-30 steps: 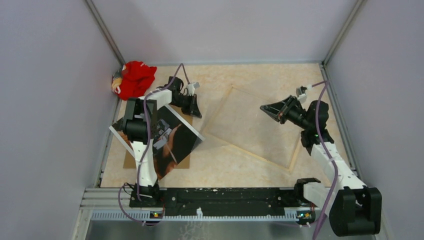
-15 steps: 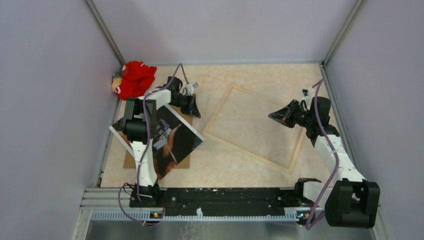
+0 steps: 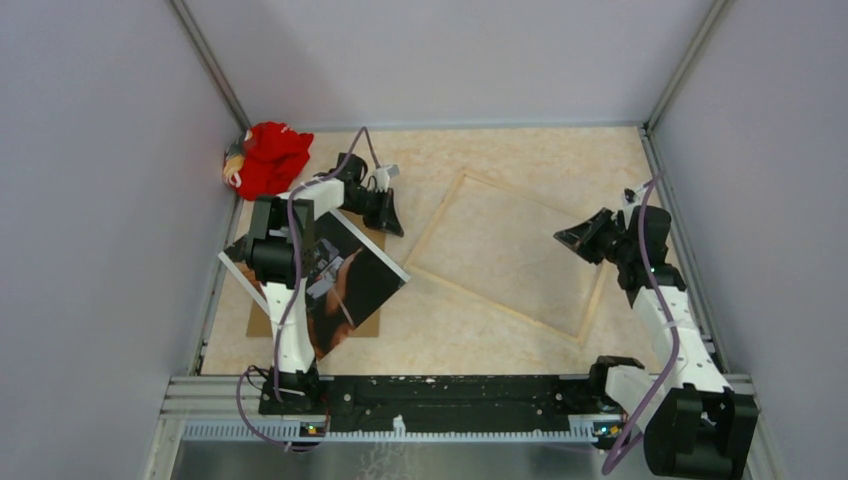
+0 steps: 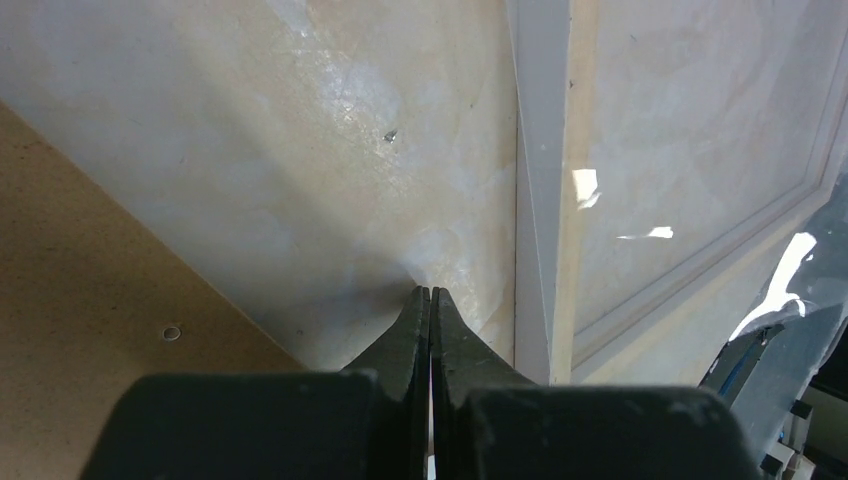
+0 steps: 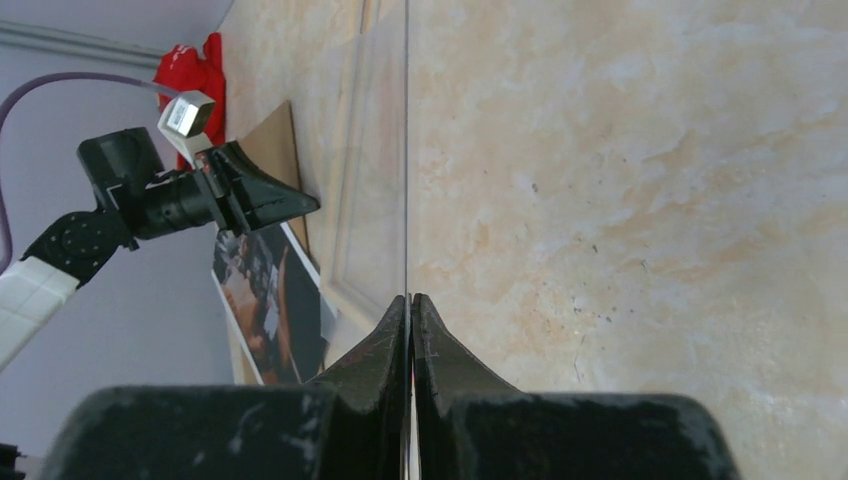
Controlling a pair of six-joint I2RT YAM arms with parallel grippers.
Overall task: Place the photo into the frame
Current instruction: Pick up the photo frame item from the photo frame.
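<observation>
The left gripper (image 3: 394,226), closed and empty, rests nearer the photo (image 3: 350,285), just past its far corner, with the frame (image 3: 437,222) to its right.

Soft, even light from above fills the top view, and the table (image 3: 480,340) is sharp with only faint shadows. In the left wrist view, white glare patches sit along the frame (image 4: 542,150) toward 3 o'clock. The left gripper (image 4: 430,292) at 6 o'clock is dark and blurred, and the right gripper (image 5: 410,297) is blurred likewise.

The photo (image 3: 352,282) lies just left of the frame (image 3: 437,222)
</observation>
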